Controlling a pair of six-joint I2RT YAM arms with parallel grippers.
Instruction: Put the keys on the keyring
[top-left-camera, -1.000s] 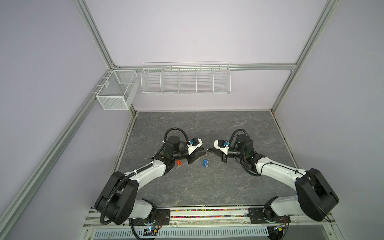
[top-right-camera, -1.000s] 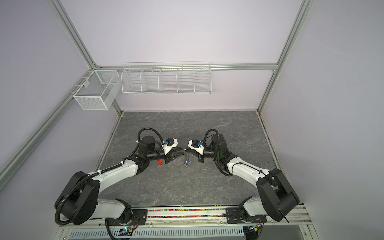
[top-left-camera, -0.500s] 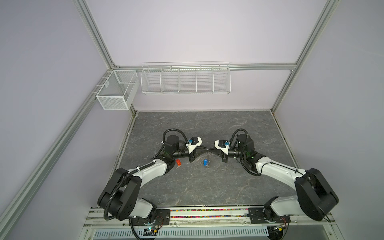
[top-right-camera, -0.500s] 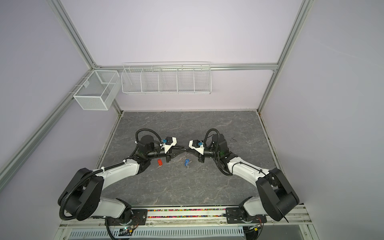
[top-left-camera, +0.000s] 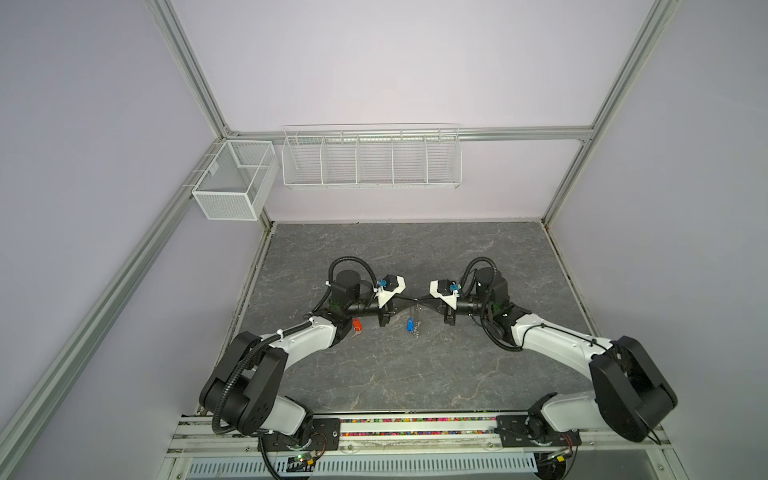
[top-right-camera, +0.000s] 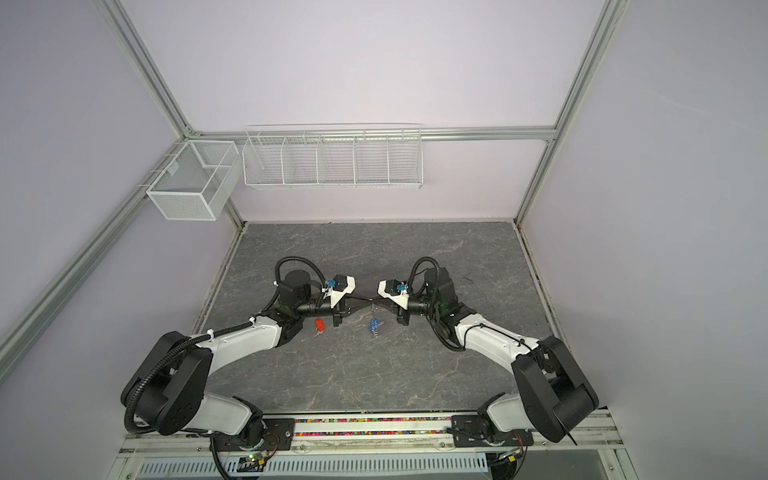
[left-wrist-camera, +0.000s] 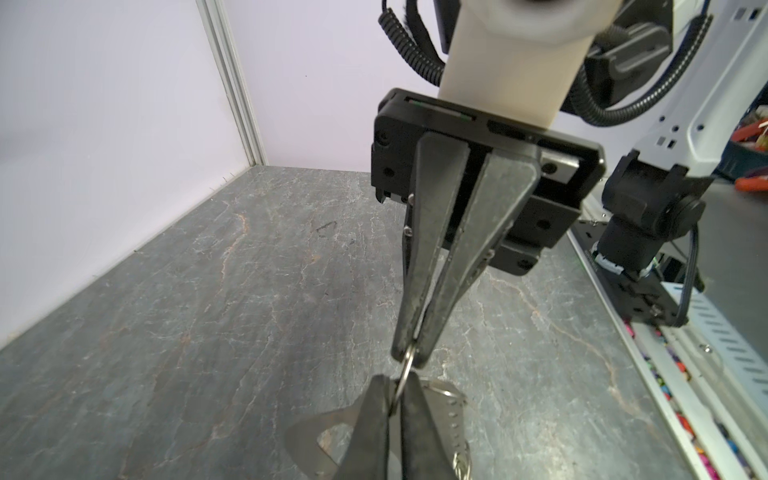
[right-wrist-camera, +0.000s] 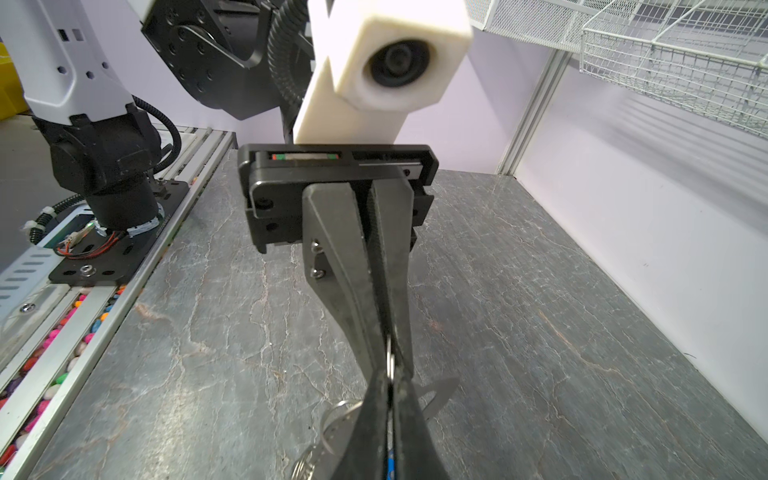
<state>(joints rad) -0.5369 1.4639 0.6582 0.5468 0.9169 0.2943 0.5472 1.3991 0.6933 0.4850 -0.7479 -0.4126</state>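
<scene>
The left tool (left-wrist-camera: 394, 384) and right tool (right-wrist-camera: 390, 388) are clamped on one ring (left-wrist-camera: 409, 362) of the keyring (left-wrist-camera: 309, 430) above the middle of the desk (top-left-camera: 415, 374), the blue-tagged key (top-left-camera: 411, 324) hanging below. The ring should be spread gently, without slip.

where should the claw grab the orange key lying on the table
Take the orange key by its plastic tag, pinching across the narrow width, from straight above. It lies flat on the table, and the oblong tag looks bulkier than the thin metal blade, so likely easier to pinch.
</scene>
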